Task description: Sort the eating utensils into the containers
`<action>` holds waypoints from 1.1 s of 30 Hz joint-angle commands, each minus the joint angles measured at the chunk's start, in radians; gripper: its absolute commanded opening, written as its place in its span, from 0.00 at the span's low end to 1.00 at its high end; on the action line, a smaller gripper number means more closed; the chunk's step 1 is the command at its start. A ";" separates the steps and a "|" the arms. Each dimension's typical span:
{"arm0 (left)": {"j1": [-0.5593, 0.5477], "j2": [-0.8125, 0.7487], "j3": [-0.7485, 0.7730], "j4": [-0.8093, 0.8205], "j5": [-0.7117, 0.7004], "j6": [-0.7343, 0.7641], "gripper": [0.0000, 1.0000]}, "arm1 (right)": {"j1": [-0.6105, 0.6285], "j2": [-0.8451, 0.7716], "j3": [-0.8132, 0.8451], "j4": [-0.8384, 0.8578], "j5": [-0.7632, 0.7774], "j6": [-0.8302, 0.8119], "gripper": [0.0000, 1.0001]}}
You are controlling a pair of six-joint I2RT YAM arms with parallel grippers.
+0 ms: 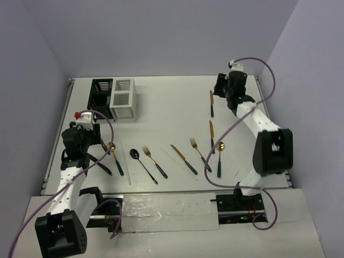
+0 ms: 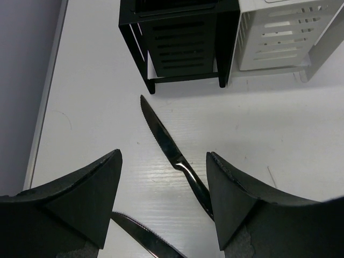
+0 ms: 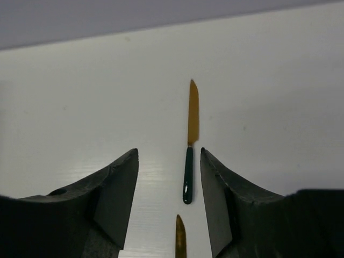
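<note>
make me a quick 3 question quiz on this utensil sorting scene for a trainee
1. True or false: the gold knife lies loose on the table, not gripped by the right jaws.
2. The black knife seen between the left jaws points its tip toward: A the black caddy, B the white caddy, C the left jaws.
3. Fill in: both pairs of jaws stand ___.

Key: 1 true; 2 A; 3 open.
</note>
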 commanded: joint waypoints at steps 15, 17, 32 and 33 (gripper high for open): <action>0.003 -0.001 0.051 -0.018 0.010 0.026 0.72 | 0.048 0.604 0.529 -0.624 0.076 -0.005 0.51; 0.003 0.001 0.054 -0.020 0.007 0.026 0.72 | 0.051 0.603 0.522 -0.632 0.079 -0.011 0.47; 0.003 -0.004 0.058 -0.020 0.002 0.026 0.72 | 0.072 0.620 0.563 -0.695 0.142 -0.051 0.00; 0.003 -0.004 0.058 -0.021 0.004 0.027 0.72 | 0.074 0.608 0.554 -0.683 0.142 -0.054 0.00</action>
